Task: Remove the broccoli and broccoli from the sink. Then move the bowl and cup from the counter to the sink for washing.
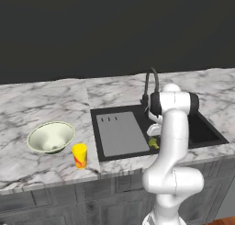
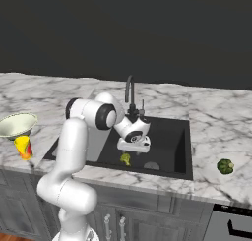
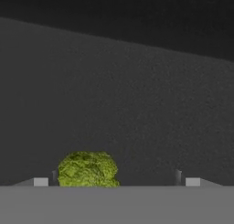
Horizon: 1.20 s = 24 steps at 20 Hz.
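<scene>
The counter (image 2: 216,122) carries everything, white marble over grey cabinet fronts; the black sink (image 2: 170,144) is sunk into it, with its grey panel (image 1: 120,133) on one side and the tap (image 1: 150,84) behind. The arm reaches down into the basin; this looks like the first step, clearing the broccoli, and it seems half done, since the darker floret (image 2: 225,166) sits out on the marble well to the right of the sink. The bowl (image 1: 50,137) and the yellow cup (image 1: 80,155) stand close together on the counter left of the sink, untouched. The gripper (image 2: 133,147) hangs just above the yellowish-green floret (image 2: 126,159) on the basin floor, jaws spread wide and holding nothing; in the hand view that floret (image 3: 87,169) lies nearer one finger than the other, so the next move probably calls for centring over it, descending, then closing. The fingertips are barely visible; whether they touch the floret I cannot tell; the arm hides part of the basin in the left base view.
</scene>
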Tool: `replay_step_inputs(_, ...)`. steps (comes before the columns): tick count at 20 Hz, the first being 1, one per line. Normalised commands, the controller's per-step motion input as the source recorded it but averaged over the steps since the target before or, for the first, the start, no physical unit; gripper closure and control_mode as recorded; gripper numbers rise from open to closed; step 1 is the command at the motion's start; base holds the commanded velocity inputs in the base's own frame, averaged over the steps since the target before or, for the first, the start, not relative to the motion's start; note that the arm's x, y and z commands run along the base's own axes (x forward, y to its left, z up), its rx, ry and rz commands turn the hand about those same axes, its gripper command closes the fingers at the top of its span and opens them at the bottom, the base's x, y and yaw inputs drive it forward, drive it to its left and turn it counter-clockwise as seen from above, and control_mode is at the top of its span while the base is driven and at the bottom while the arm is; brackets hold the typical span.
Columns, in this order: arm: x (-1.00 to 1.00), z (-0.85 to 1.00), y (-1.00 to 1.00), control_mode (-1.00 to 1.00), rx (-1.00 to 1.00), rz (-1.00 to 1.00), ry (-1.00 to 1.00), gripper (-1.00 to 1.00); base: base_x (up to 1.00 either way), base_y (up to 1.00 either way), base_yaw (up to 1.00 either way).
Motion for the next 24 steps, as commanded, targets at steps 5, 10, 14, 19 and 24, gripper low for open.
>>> replay_step_inputs(5,0.0,0.13,0.11,-1.0,0.01,-0.02,-0.06,-1.0,0.0,0.0,0.0)
replay_step_inputs(10,-0.03,0.1,0.11,-1.0,0.05,-0.11,-0.03,-1.0,0.0,0.0,0.0)
replay_step_inputs(14,-0.05,0.0,0.03,-1.0,0.0,-0.18,0.0,-1.0,0.0,0.0,0.0)
replay_step_inputs(19,-0.04,0.0,0.0,-1.0,0.0,-0.21,0.0,-1.0,0.0,0.0,0.0)
replay_step_inputs(24,0.0,0.0,0.0,-1.0,0.0,-0.2,0.0,-1.0,0.0,0.0,0.0)
